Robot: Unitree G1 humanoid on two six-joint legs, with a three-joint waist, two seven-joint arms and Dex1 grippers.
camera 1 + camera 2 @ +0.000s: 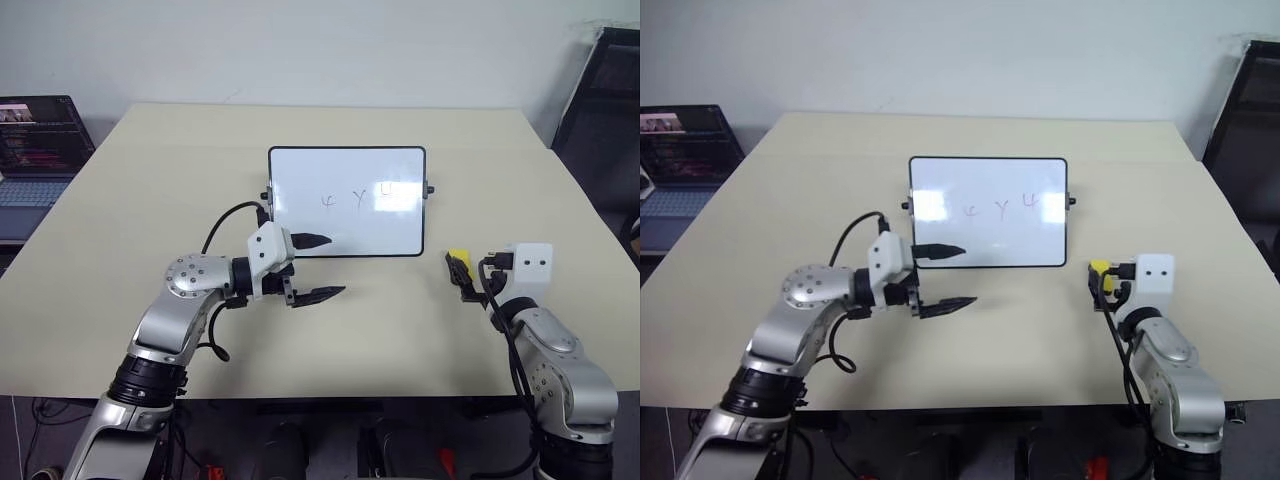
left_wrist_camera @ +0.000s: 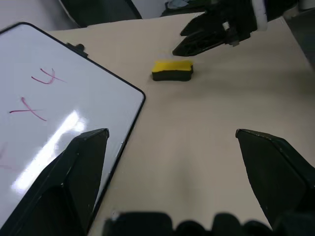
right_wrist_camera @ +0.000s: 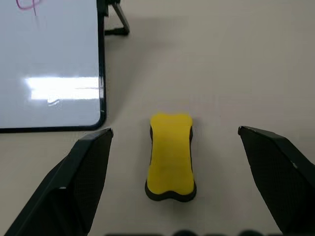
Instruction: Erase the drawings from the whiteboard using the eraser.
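Whiteboard [image 1: 347, 202] stood propped up on desk [image 1: 120, 250], three drawings [image 1: 356, 197] on it. Eraser [image 3: 170, 156] sat on desk just beside board's right edge. Right pincer [image 3: 177, 196] spread wide, eraser just beyond fingertips, not touching. Left pincer [image 1: 318, 267] spread too, by board's near left corner.

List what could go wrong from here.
The open right gripper has the eraser centred just ahead but untouched; closing off-centre could nudge it across the table. The left gripper hangs open at the whiteboard edge and could bump it, shifting the drawings.
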